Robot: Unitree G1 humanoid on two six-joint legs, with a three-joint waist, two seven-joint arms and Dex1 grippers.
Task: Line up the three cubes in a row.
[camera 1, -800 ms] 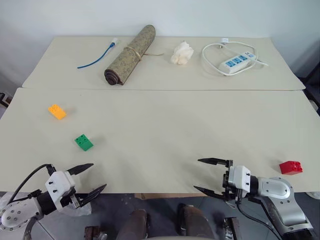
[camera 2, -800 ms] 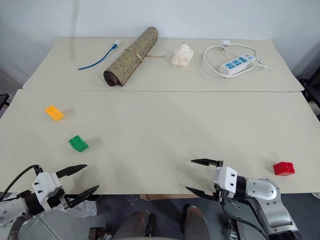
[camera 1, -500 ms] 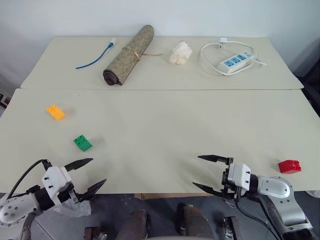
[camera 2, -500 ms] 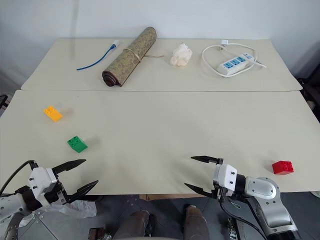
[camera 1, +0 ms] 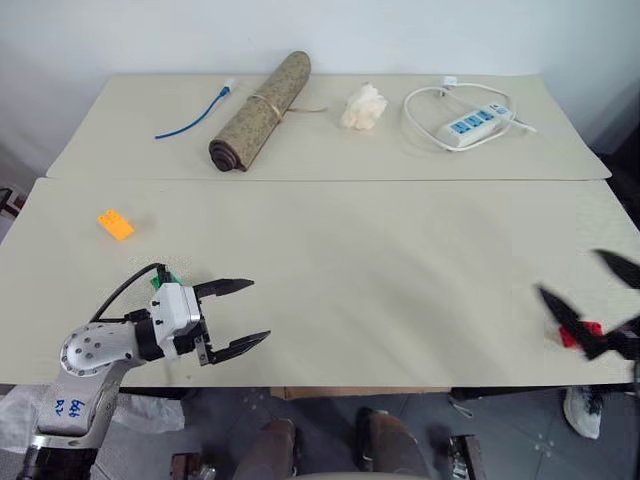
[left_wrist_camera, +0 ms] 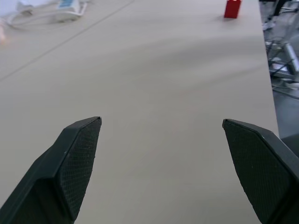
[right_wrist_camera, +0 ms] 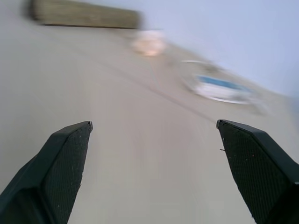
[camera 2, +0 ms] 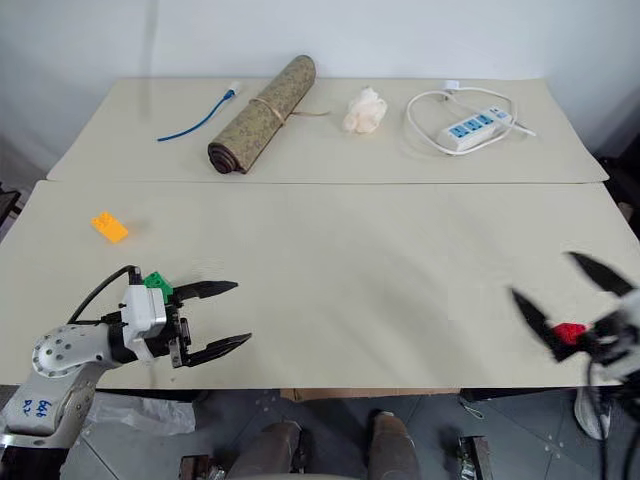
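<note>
**Three bricks lying well apart, both claws spread wide**

Here, hovering low over the near-left part of the front table [camera 1: 330, 250]: left gripper [camera 1: 243, 313], fingers spread and grasping nothing, pointing toward the right. Peeking out just behind its white wrist block: green brick [camera 2: 156, 283], mostly hidden by the arm. Sitting farther back near the left edge, well apart from the green one: orange-yellow brick [camera 1: 115, 224]. Lying close to the near-right edge of the same table: red brick [camera 2: 571, 333], seen between the blurred black fingers of the right gripper [camera 2: 568, 303], also spread wide and clutching nothing; impossible to tell whether those fingers are touching it. Showing again far off in the left wrist view: that red brick, past the bare tabletop.

Resting on the back table [camera 1: 130, 130]: blue cable [camera 1: 192, 114], rolled mat [camera 1: 262, 96], white tissue wad [camera 1: 363, 105], and white power strip [camera 1: 472, 122] with its coiled cord.
</note>
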